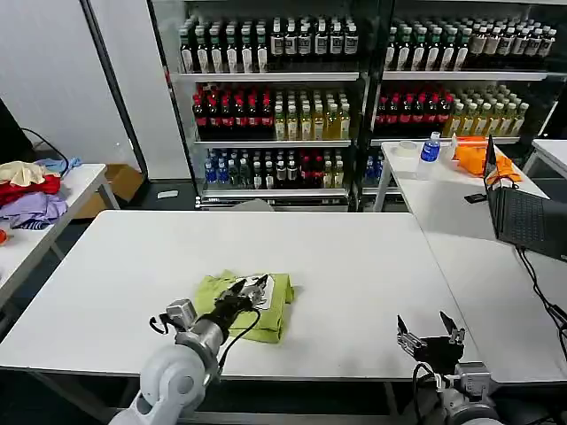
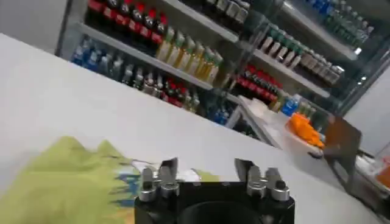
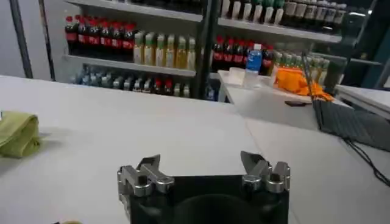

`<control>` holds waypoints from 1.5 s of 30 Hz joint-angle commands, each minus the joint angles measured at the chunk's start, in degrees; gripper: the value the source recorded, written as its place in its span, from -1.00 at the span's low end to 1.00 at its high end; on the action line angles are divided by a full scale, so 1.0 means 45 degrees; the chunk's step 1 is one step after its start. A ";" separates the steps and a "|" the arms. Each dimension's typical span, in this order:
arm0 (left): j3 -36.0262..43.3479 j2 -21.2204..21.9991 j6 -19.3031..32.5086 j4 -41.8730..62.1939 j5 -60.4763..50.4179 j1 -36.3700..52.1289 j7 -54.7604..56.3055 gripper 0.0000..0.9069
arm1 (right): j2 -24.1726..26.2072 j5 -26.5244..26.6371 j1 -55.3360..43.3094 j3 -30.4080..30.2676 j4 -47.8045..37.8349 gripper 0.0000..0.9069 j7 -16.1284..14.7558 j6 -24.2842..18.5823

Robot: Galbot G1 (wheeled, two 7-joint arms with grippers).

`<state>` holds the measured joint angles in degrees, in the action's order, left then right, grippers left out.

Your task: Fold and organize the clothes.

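Observation:
The clothes, a lime T-shirt [image 1: 276, 312], lie folded into a small bundle on the white table [image 1: 354, 257], left of centre and near the front. My left gripper [image 1: 251, 286] hovers over the bundle's middle, open, with nothing between its fingers. In the left wrist view the shirt [image 2: 61, 185] lies under and beside the left gripper [image 2: 206, 165]. My right gripper [image 1: 430, 328] is open and empty above the table's front right edge, well away from the shirt. The right wrist view shows the right gripper [image 3: 201, 161] over bare table and the shirt [image 3: 18, 134] far off to the side.
A side table at the left holds a heap of red, lavender and cream garments [image 1: 27, 190]. The table at the right carries a laptop [image 1: 524, 217], an orange cloth [image 1: 472, 155] and a bottle [image 1: 430, 148]. Drink shelves [image 1: 354, 88] stand behind.

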<state>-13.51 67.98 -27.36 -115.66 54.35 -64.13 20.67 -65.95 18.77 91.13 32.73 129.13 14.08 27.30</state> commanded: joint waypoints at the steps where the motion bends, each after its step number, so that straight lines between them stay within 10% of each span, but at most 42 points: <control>1: -0.1604 -0.1726 0.0083 0.0970 -0.0111 -0.0111 -0.0087 1.00 | -0.0038 0.0007 -0.0089 -0.0079 -0.0052 1.00 0.0011 0.0012; 28: -0.1421 -0.1122 -0.1098 0.3470 0.0846 0.0065 -0.1454 0.98 | 0.0017 0.0024 0.0361 0.0300 0.0366 1.00 -0.0001 0.0009; 29: -0.1408 -0.1087 -0.1114 0.3522 0.0867 0.0069 -0.1536 0.64 | 0.0014 0.0026 0.0363 0.0296 0.0366 1.00 -0.0001 0.0009; 31: -0.1388 -0.1025 -0.1086 0.3641 0.0864 0.0083 -0.1653 -0.84 | -0.0015 0.0020 0.0360 0.0274 0.0376 1.00 0.0004 0.0010; 45: -0.1990 -0.0860 -0.1269 0.4521 0.3278 0.0140 -0.2076 -0.96 | -0.0023 0.0020 0.0482 0.0301 0.0512 1.00 0.0013 0.0011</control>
<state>-21.70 63.79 -32.04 -97.98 62.72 -63.31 12.26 -66.08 18.85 93.19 33.98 131.25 14.11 27.35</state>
